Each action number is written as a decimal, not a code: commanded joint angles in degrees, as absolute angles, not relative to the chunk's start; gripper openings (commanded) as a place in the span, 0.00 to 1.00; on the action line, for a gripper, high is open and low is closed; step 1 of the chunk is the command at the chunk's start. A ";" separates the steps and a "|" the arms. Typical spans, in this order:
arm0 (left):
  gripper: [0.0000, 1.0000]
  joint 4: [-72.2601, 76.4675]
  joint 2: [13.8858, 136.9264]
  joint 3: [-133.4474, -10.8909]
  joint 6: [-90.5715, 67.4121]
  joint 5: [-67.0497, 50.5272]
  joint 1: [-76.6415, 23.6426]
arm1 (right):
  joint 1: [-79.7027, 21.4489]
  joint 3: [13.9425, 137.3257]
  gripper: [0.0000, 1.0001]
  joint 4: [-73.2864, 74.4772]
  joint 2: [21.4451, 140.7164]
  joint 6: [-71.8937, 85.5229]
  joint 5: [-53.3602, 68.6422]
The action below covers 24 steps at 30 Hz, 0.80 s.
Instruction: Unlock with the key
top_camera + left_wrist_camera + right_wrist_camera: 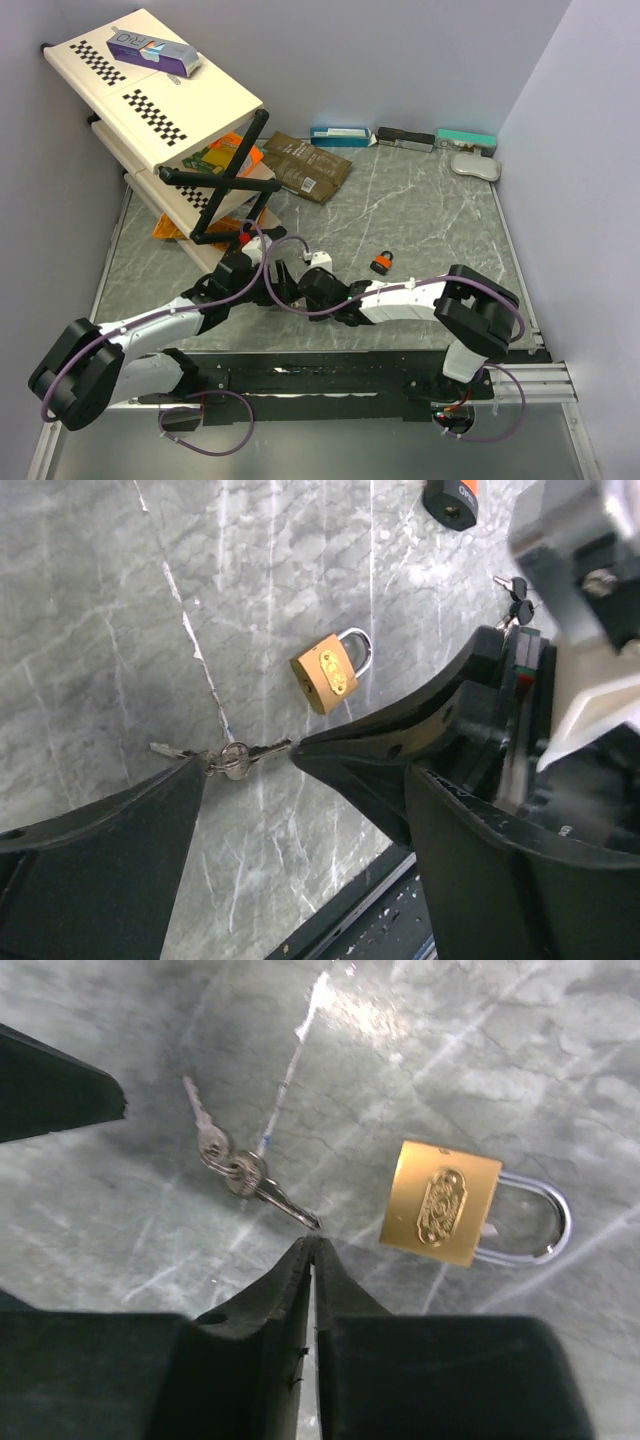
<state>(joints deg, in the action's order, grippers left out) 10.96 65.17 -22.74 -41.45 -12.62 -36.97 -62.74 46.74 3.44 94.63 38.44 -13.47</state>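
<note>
The keys, on a small ring, lie flat on the marble table, left of centre in the right wrist view. The brass padlock lies on its side just right of them, not touching. The right gripper has its fingers pressed together and holds nothing; its tip meets the end of one key blade, possibly touching it. The left gripper stands wide, one finger either side of the keys, gripping nothing. An orange padlock lies at the top edge of the left wrist view.

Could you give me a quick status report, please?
Left gripper open, astride the keys. Right gripper shut, empty, tips at the key tip. Brass padlock flat beside keys, shackle closed. Nothing blocking.
</note>
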 commanded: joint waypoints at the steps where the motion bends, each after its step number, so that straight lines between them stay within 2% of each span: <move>1: 0.85 12.22 66.01 -22.94 -42.97 -7.56 -36.65 | -61.70 42.03 0.19 -9.21 90.09 35.87 -6.24; 7: 0.89 11.08 64.07 -21.97 -45.96 -5.01 -36.65 | -61.44 39.64 0.37 -17.13 88.86 27.53 -4.39; 13: 0.92 9.67 63.46 -21.10 -48.42 -2.28 -35.69 | -61.44 41.12 0.48 -17.93 90.26 23.47 -5.97; 24: 0.88 10.02 57.57 -17.84 -54.14 0.26 -34.80 | -61.26 43.15 0.51 -20.57 95.27 19.25 -6.42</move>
